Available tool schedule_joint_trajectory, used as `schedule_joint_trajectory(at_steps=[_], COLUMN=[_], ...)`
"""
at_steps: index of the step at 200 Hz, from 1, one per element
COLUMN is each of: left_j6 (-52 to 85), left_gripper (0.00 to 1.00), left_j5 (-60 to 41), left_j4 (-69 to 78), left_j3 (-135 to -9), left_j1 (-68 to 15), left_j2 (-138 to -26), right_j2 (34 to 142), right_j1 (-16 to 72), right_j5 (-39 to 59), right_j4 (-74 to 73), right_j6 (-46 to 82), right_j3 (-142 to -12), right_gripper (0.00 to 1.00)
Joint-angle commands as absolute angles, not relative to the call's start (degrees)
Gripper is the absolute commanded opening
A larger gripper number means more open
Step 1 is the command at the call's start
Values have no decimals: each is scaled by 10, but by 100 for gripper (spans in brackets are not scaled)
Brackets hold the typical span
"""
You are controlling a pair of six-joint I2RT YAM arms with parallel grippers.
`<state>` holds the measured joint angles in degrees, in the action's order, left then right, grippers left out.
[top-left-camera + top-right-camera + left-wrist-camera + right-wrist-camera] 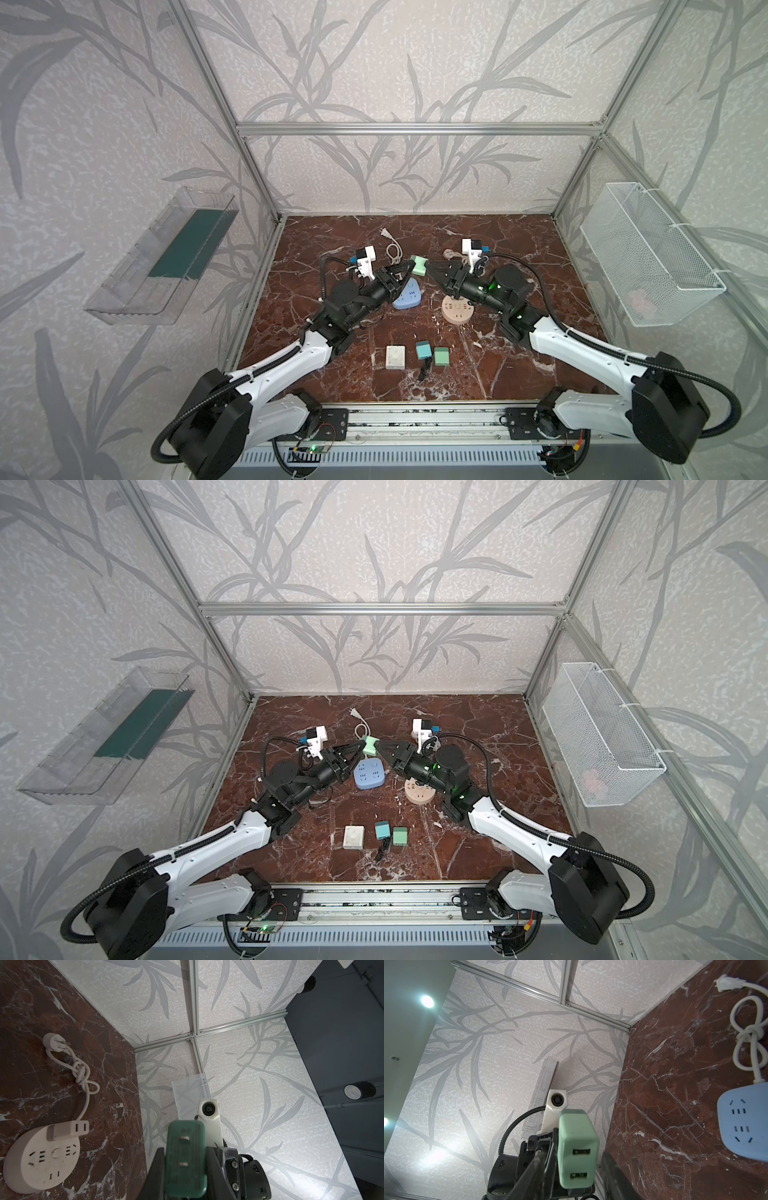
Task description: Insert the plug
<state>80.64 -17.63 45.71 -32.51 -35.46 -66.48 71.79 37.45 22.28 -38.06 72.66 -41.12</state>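
One plug point(419, 266), two sockets point(408, 297) point(457, 316), several chargers point(395, 356) point(424, 350) point(441, 356).
Prongs face frame-left, long axis roughly up-down; left fingers point(154, 1176) grasp it, right fingers point(612, 1176) parted.

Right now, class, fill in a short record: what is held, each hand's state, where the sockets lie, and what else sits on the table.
Held item: green charger, lifted off the marble table
Left hand: shut on the green charger
Right hand: open around its USB end, one finger clear
Sockets: blue power strip near the charger; round beige strip to its right
Others: three small adapters nearer the front
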Motion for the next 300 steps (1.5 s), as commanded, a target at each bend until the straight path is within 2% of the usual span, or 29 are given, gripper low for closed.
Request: schedule_joint_trajectory(at_steps=[1, 80, 121, 142, 164, 168, 177, 181, 183, 185, 208, 240, 273, 300], left_j6=[827, 825, 824, 824, 824, 823, 820, 817, 815, 813, 769, 585, 390, 328], left_gripper=[0, 0, 0, 0, 0, 14, 68, 89, 96, 98, 99, 99, 95, 92], left_j5=[-184, -189, -194, -197, -200, -200, -202, -204, -206, -207, -232, -225, -189, -150], left_j4=[509, 508, 509, 510, 501, 494, 465, 450, 442, 433, 295, -64, -349, -426], left_j3=[-331, -338, -341, -344, -345, -347, -348, -348, -348, -347, -340, -416, -534, -552], left_j1=[-359, -362, -364, -366, -365, -365, -358, -352, -349, -344, -283, -216, -217, -218], left_j2=[-669, -672, -680, -686, -689, -689, -682, -677, -674, -670, -607, -511, -544, -558], right_j2=[726, 737, 746, 748, 742, 739, 732, 729, 727, 724, 694, 650, 626, 624], right_j1=[376, 379, 382, 383, 382, 382, 382, 382, 382, 382, 379, 378, 379, 378], right_j5=[236, 239, 255, 258, 254, 253, 248, 247, 246, 245, 235, 209, 166, 139], right_j4=[-405, -400, -408, -404, -388, -380, -358, -346, -339, -333, -221, -28, 133, 227], right_j6=[725, 723, 726, 726, 720, 717, 709, 705, 703, 700, 665, 587, 530, 505], right_j3=[-435, -448, -457, -456, -454, -453, -454, -455, -455, -456, -468, -506, -543, -571], right_gripper=[44, 36, 24, 0, 0, 0, 0, 0, 0, 0, 0, 0, 0, 0])
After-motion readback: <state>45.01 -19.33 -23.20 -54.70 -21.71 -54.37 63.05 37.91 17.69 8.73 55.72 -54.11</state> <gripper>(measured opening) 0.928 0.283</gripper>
